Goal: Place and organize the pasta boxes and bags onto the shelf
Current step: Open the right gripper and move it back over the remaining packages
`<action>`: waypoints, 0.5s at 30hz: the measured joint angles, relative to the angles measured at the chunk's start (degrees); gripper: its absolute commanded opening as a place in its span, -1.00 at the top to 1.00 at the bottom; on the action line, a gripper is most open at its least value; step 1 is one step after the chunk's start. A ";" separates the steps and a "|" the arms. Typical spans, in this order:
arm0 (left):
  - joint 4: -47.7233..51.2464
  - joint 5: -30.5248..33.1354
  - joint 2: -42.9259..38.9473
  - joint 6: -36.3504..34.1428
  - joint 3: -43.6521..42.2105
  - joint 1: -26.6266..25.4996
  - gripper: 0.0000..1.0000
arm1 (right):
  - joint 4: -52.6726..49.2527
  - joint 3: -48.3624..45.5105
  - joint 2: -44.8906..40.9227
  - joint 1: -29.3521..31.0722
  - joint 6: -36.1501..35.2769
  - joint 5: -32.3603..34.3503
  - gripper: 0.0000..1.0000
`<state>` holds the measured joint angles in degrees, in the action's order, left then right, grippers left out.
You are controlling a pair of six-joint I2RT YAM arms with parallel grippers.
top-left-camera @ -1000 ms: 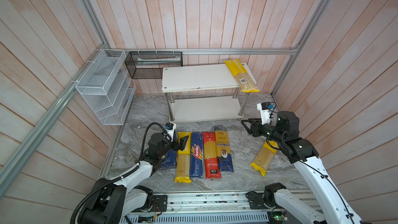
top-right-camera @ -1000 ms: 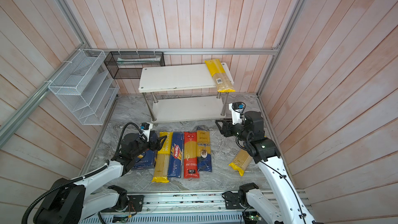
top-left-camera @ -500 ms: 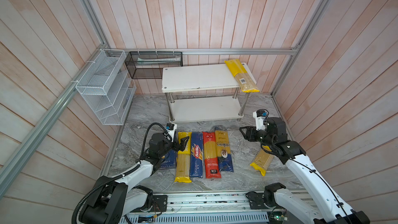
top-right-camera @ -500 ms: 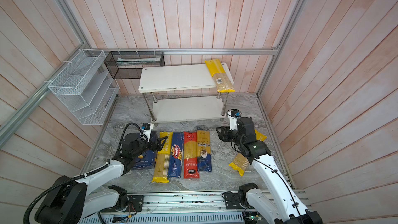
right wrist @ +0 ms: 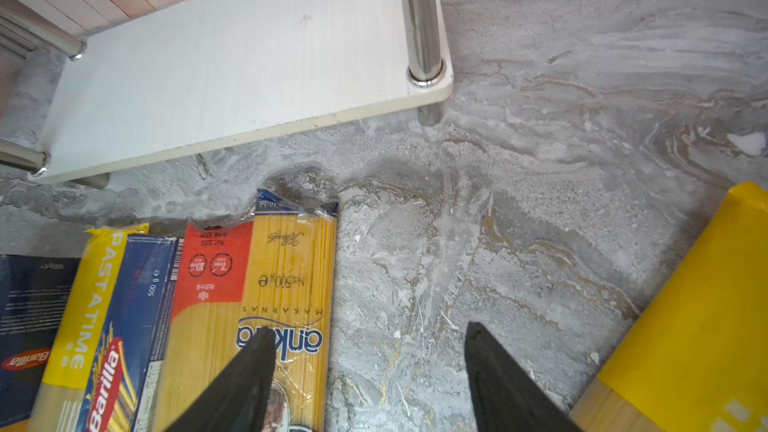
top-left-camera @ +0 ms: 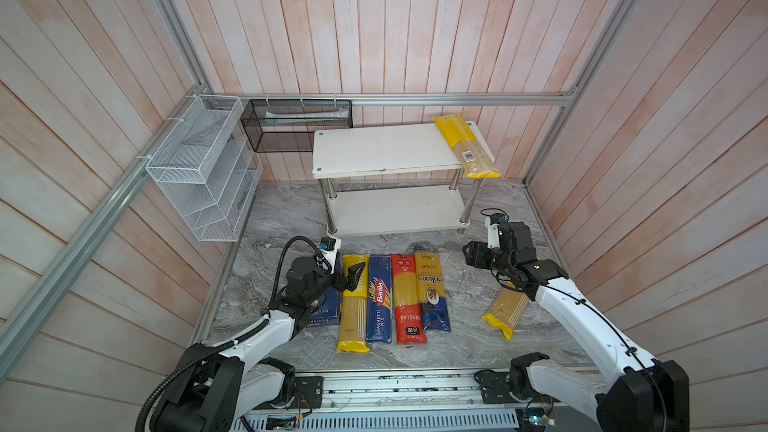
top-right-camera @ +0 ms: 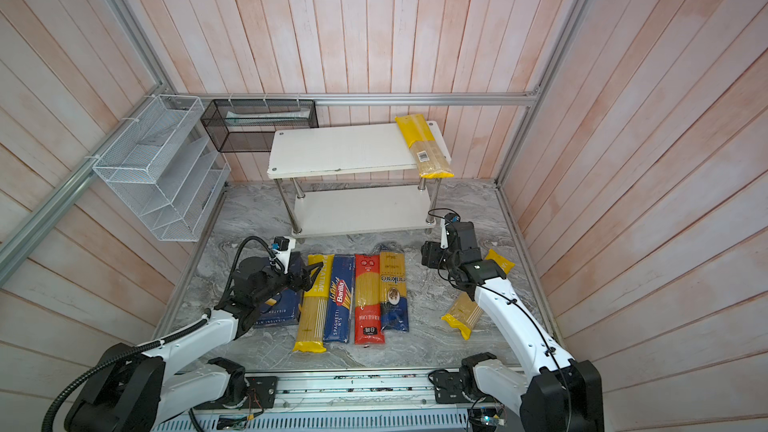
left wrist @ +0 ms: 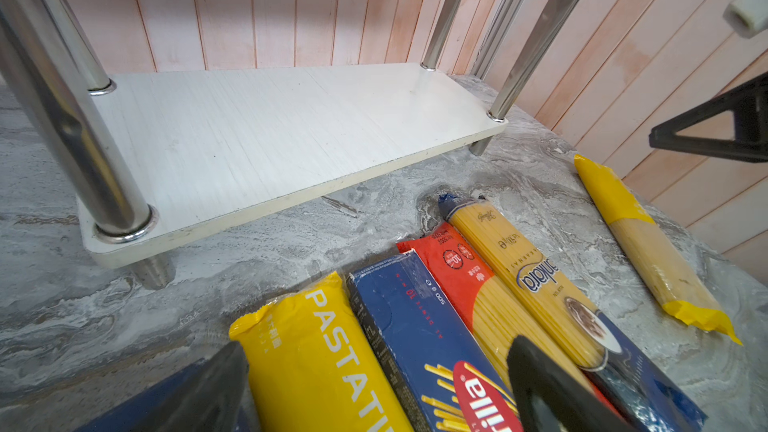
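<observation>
The grey marbled surface I work on carries the shelf, which stands at its far side on chrome posts. One yellow-ended bag lies across the right end of its top board, jutting past the front edge. Before the shelf, side by side on the surface, lie the wide Barilla box, a second yellow-ended bag, the narrow spaghetti box, the red-ended bag and the beige-and-navy bag. A third yellow-ended bag lies apart to the right, angled.

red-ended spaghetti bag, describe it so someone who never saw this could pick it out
Start at the white two-tier shelf; on the marble floor in front lies a row of pasta packs. The red-ended bag sits between the narrow blue Barilla box and the beige-and-navy bag, the only pack with red at both ends.
</observation>
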<state>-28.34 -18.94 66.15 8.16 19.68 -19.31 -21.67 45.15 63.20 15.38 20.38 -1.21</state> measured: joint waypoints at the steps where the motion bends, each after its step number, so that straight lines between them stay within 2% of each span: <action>1: 0.04 0.17 0.00 0.00 0.00 -0.04 -0.99 | -0.07 -0.70 0.00 -0.13 0.46 0.76 -0.47; 8: 0.39 0.81 2.25 0.00 0.50 -0.22 -0.99 | 0.50 -5.49 -3.32 -2.86 4.59 6.45 -0.62; 15: 0.52 0.79 2.78 0.02 0.79 -0.22 -0.99 | 1.05 -9.64 -2.56 -9.60 9.57 10.34 -0.81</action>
<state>-27.81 -18.15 68.93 8.19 20.47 -19.53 -20.62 35.51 60.64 5.78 29.95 9.13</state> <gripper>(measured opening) 0.995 0.885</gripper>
